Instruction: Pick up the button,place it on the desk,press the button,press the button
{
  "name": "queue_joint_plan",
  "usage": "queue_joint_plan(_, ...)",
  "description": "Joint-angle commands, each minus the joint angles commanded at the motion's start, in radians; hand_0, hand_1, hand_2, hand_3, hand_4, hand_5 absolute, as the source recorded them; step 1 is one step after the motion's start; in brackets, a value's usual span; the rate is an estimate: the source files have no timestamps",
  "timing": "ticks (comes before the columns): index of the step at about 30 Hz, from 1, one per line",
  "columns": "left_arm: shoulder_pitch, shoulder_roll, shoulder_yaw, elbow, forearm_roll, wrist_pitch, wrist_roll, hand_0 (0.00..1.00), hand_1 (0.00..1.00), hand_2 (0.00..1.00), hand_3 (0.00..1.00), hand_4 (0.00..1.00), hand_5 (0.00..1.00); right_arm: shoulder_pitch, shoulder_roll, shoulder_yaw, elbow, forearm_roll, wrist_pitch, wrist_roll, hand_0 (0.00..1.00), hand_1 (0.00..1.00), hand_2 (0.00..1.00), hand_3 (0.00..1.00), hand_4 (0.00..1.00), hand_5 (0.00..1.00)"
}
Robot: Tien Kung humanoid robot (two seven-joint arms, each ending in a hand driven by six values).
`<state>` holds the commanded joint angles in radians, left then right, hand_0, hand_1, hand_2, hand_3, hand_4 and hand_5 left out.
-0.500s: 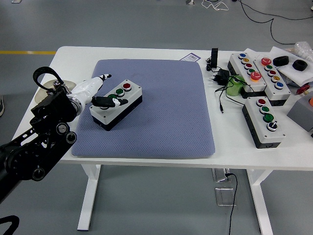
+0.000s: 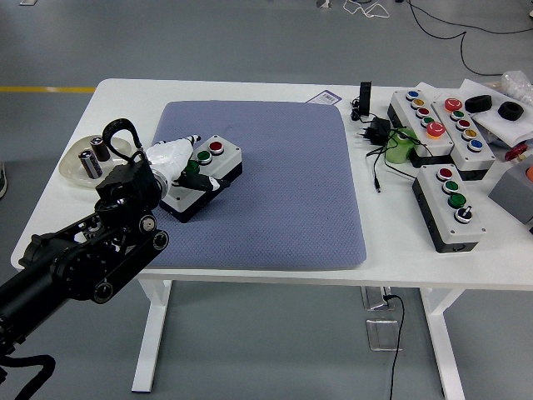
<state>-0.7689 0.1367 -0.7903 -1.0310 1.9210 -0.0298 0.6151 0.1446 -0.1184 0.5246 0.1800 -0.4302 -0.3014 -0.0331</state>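
A white-topped button box (image 2: 205, 176) with a black base lies on the blue-grey mat (image 2: 283, 183); it has a red button (image 2: 216, 147) and two green buttons (image 2: 203, 156). My left hand (image 2: 185, 164) rests on top of the box's near end, fingers (image 2: 213, 184) extended across its top and partly covering the nearer green button. It grasps nothing. The black left arm (image 2: 92, 250) reaches in from the lower left and hides the box's near-left corner. The right hand is out of view.
Three more button boxes (image 2: 450, 204) stand at the right with a black plug and cable (image 2: 376, 133) and a green object (image 2: 401, 146). A clear dish (image 2: 83, 162) with batteries sits at the left edge. Black parts (image 2: 491, 107) lie far right.
My left arm has moved forward and right over the mat; the hand has shifted further onto the button box. The box has not moved.
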Motion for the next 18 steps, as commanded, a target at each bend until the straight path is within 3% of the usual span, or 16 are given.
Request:
queue_joint_plan(3, -0.028, -0.013, 0.031, 0.039, 0.012, -0.007, 0.026, 0.941, 0.998, 0.998, 0.998, 0.998, 0.468, 0.0, 0.0, -0.001, 0.0, 0.0, 0.0, 0.0, 0.663, 0.584, 0.63, 0.651, 0.288, 0.302)
queue_joint_plan(4, -0.034, -0.016, 0.036, 0.047, 0.013, -0.011, 0.03, 0.856, 0.972, 0.998, 0.998, 0.998, 0.392, 0.0, 0.0, -0.001, 0.0, -0.001, 0.0, 0.0, 0.662, 0.585, 0.629, 0.651, 0.288, 0.302)
queue_joint_plan(9, -0.074, -0.034, 0.067, 0.11, 0.03, -0.036, 0.03, 0.856, 0.972, 0.998, 0.998, 0.998, 0.392, -0.001, -0.001, -0.002, 0.0, 0.001, -0.001, 0.001, 0.662, 0.585, 0.629, 0.651, 0.288, 0.302)
queue_joint_plan(10, -0.079, -0.036, 0.073, 0.117, 0.032, -0.036, 0.03, 0.712, 0.887, 0.957, 0.998, 0.998, 0.257, -0.001, -0.002, -0.003, 0.0, 0.001, -0.001, 0.001, 0.663, 0.584, 0.63, 0.651, 0.289, 0.302)
queue_joint_plan(15, -0.108, -0.048, 0.104, 0.164, 0.036, -0.042, 0.03, 0.712, 0.887, 0.957, 0.998, 0.998, 0.257, -0.001, -0.002, -0.006, 0.0, 0.003, -0.001, 0.002, 0.663, 0.584, 0.63, 0.651, 0.289, 0.302)
queue_joint_plan(16, -0.112, -0.051, 0.111, 0.174, 0.037, -0.045, 0.03, 0.559, 0.752, 0.822, 0.998, 0.917, 0.099, -0.001, -0.002, -0.006, 0.0, 0.003, -0.001, 0.002, 0.663, 0.584, 0.629, 0.651, 0.289, 0.301)
queue_joint_plan(18, -0.12, -0.057, 0.123, 0.193, 0.034, -0.049, 0.03, 0.559, 0.752, 0.822, 0.998, 0.917, 0.099, -0.001, -0.002, -0.007, 0.0, 0.003, -0.001, 0.002, 0.663, 0.584, 0.629, 0.651, 0.289, 0.301)
